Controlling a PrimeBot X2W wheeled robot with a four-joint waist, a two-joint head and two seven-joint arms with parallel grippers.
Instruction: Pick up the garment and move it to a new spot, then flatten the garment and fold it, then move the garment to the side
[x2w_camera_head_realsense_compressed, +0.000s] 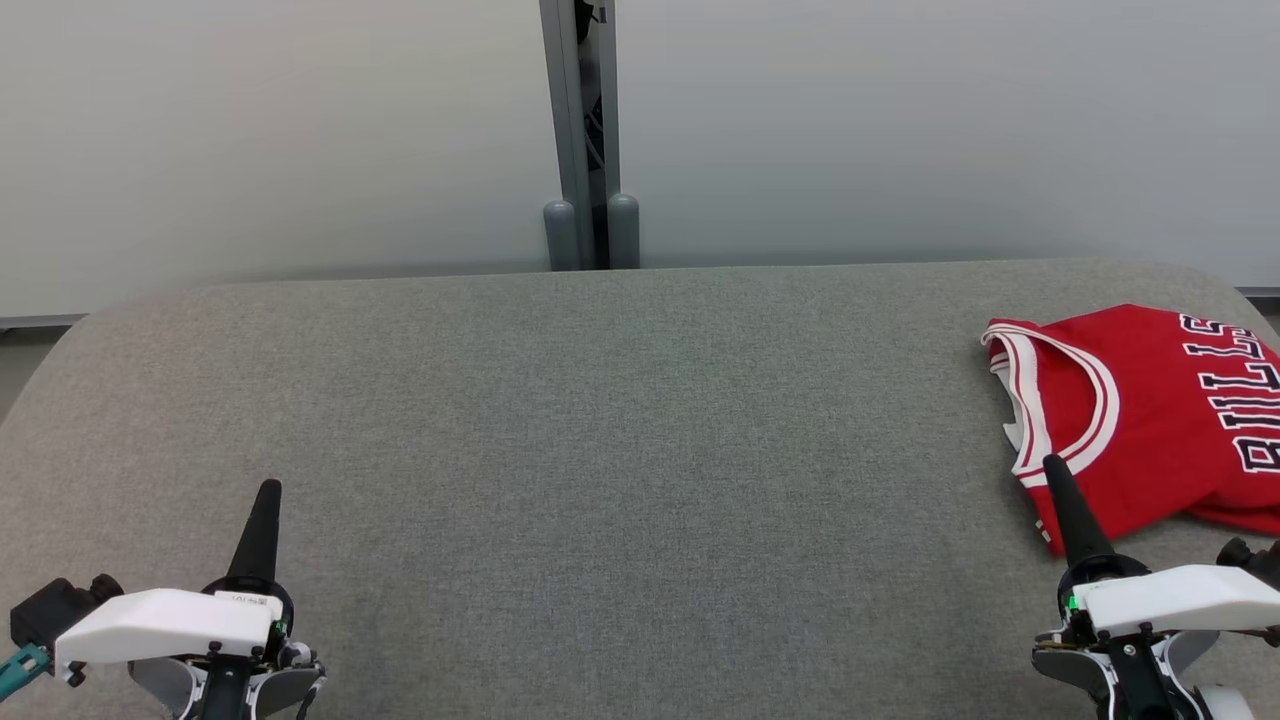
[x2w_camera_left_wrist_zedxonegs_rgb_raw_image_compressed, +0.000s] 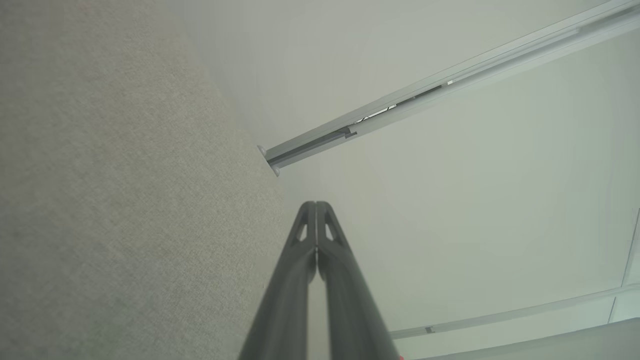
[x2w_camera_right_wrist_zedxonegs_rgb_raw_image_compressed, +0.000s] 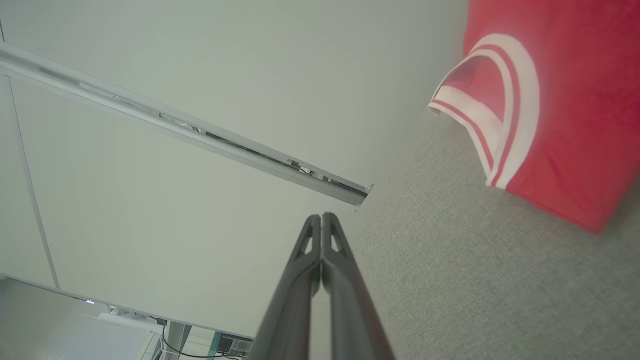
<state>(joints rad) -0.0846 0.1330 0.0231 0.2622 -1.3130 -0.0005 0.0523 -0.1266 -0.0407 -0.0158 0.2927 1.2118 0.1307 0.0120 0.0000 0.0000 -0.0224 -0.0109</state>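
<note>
Head view: the red garment (x2w_camera_head_realsense_compressed: 1150, 400) lies folded at the frame's right edge on the grey worktop (x2w_camera_head_realsense_compressed: 600, 450). The left pincer (x2w_camera_head_realsense_compressed: 268, 492) sits lower left and the right pincer (x2w_camera_head_realsense_compressed: 1056, 470) lower right, both closed and empty. Left wrist view: fingers pressed together. Right wrist view: fingers together, garment at upper right.

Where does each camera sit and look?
Head view: on the head, looking down at the grey table; left tool and right tool show, shut.
Left wrist view: on the left wrist, along its fingers toward the wall.
Right wrist view: on the right wrist, along its fingers toward the wall.
Shared: head and right wrist views show the red jersey.
</note>
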